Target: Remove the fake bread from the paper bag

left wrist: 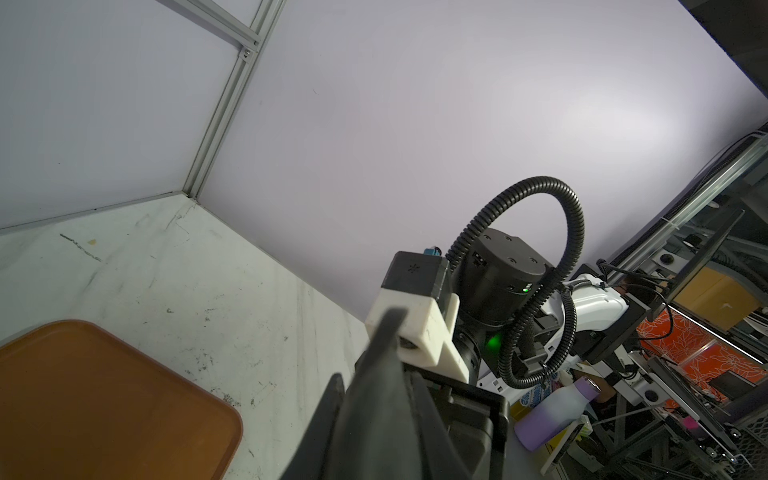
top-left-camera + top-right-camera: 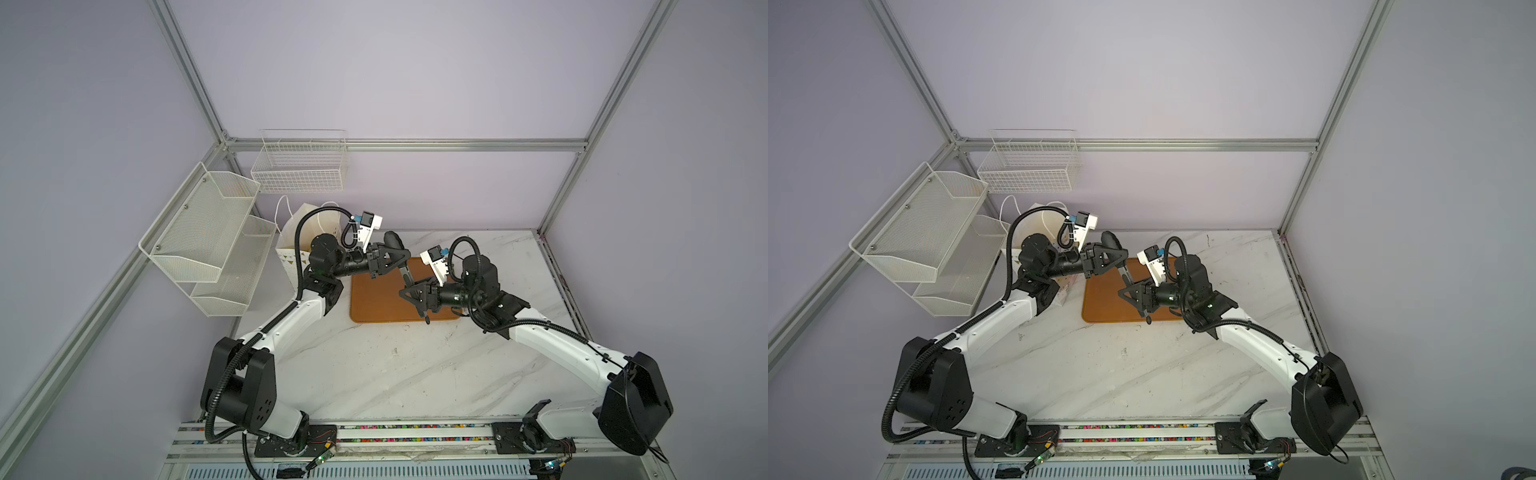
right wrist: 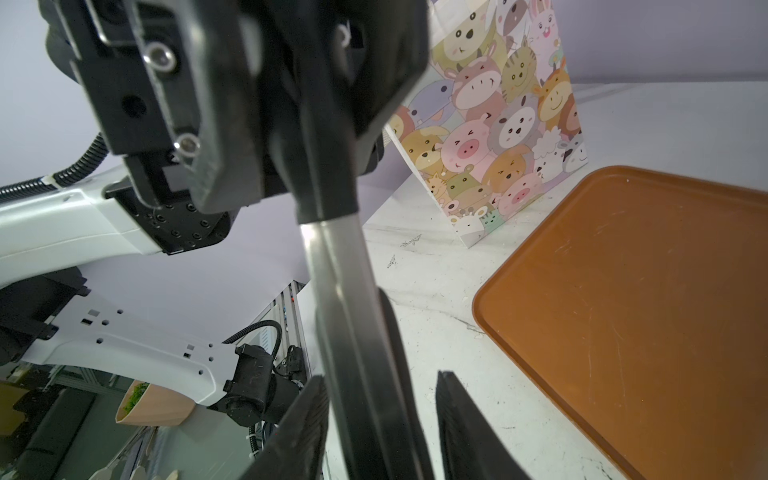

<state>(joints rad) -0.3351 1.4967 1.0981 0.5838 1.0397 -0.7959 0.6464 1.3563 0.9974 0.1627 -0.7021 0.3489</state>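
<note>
Marble-patterned tabletop (image 2: 374, 374) carries the whole work area, and its near half holds only the two arm bases.

Past that, at the middle of the table, lies a flat orange-brown tray (image 2: 374, 303). No bread shows on it.

Over the tray's centre, the right gripper (image 3: 378, 399) has its jaws apart around a long metal tool with a black handle (image 3: 336, 257). In the right wrist view one finger lies against the shaft, while table shows between the shaft and the other finger, so it has no grip.

At the tray's 11 o'clock edge, the left gripper (image 2: 400, 255) is clamped on the tool's black handle. What kind of tool it is cannot be told.

At 10 o'clock from the tray, behind the left arm, the paper bag (image 2: 291, 266) stands upright on the table. Its inside is hidden, and the fake bread is nowhere in view, so it is judged to be in the bag.

Beyond the bag, a two-tier mesh shelf (image 2: 199, 232) and a wire basket (image 2: 299, 166) hang on the walls.

**Assessment:** the step in hand looks like passing the tool between the grippers, and extraction has not begun.

**Next move:** one firm grip on the tool must be settled before the other lets go. The bag mouth should then be entered from above, with care not to tip the light bag.
</note>
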